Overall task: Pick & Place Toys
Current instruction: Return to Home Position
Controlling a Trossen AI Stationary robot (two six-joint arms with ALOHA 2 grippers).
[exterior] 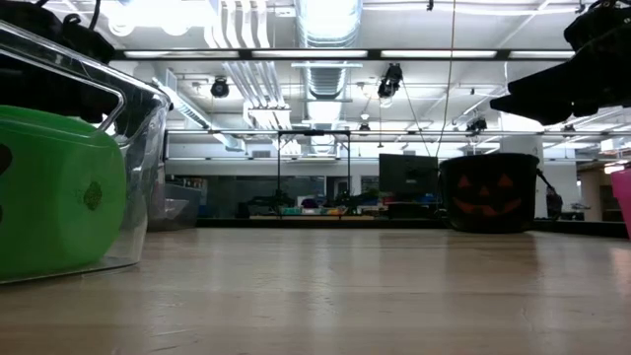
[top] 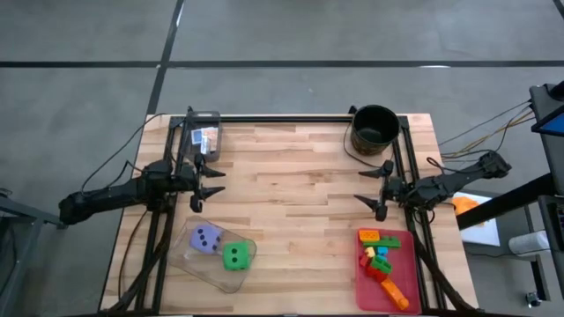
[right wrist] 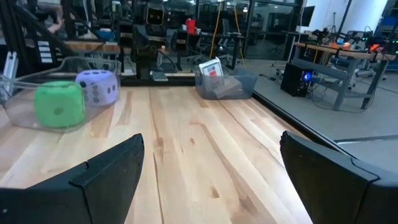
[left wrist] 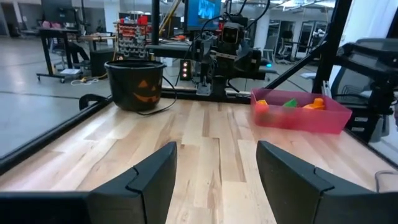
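Note:
A green die (top: 236, 255) and a purple die (top: 207, 239) lie in a clear tray (top: 196, 264) at the near left; they also show in the right wrist view (right wrist: 59, 104) (right wrist: 97, 86). Several small coloured bricks (top: 377, 255) lie in the pink tray (top: 401, 273) at the near right. Card packs (top: 205, 137) sit in a clear bin at the far left. My left gripper (top: 208, 187) is open and empty at the table's left side. My right gripper (top: 374, 187) is open and empty at the right side.
A black bucket (top: 374, 129) with a pumpkin face (left wrist: 138, 93) stands at the far right corner. Black rails run along the table's left, right and far edges. Bare wood (top: 300, 211) lies between the two grippers.

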